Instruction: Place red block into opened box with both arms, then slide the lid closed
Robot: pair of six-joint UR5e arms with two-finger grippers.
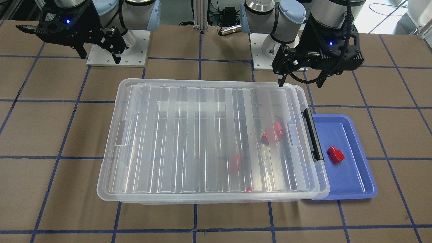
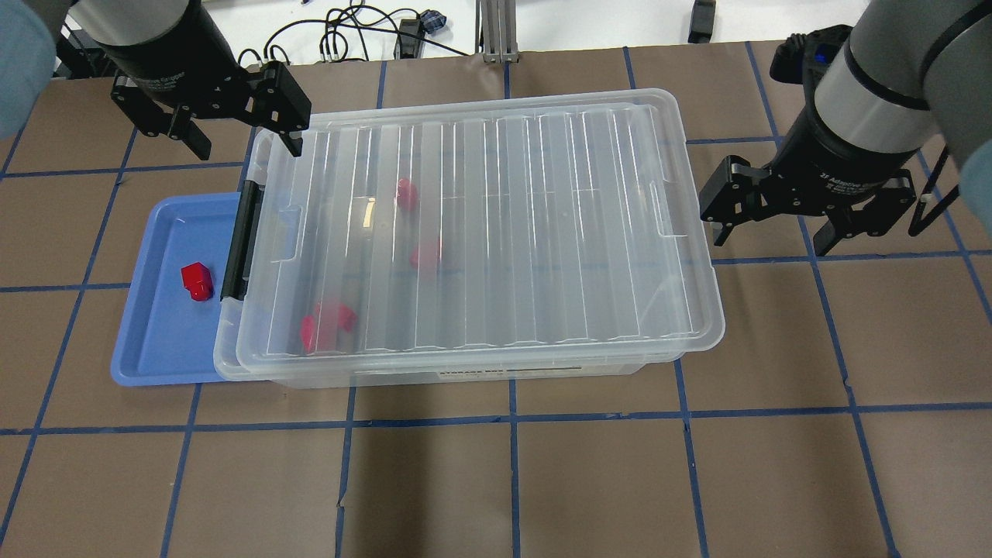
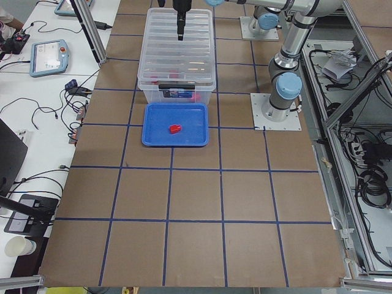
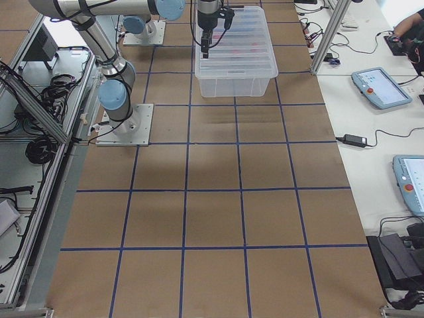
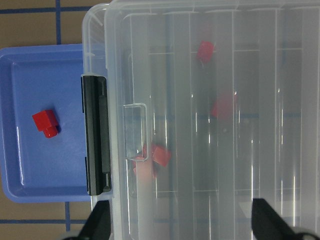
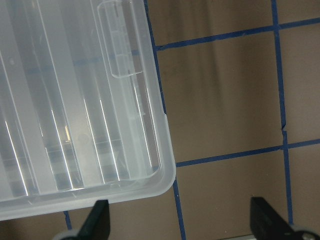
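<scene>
One red block (image 2: 197, 280) (image 1: 336, 155) (image 5: 46, 123) lies alone on the blue tray (image 2: 147, 341). The clear box (image 2: 465, 373) sits beside the tray, its black handle (image 2: 239, 240) at the tray end. The ribbed lid (image 2: 496, 225) (image 1: 202, 141) covers almost all of the box, with only a thin strip of rim showing at the handle end. Several red blocks (image 2: 325, 324) show blurred through the lid. My left gripper (image 2: 244, 143) (image 1: 300, 82) hovers open and empty over the box's handle-end corner. Beyond the opposite short end, my right gripper (image 2: 771, 236) (image 1: 99, 57) is open and empty.
Brown table paper with a blue tape grid (image 2: 511, 480) surrounds the box. The arm bases (image 1: 118, 50) stand on white plates behind the box. Cables and tablets (image 3: 49, 56) lie on side benches off the table.
</scene>
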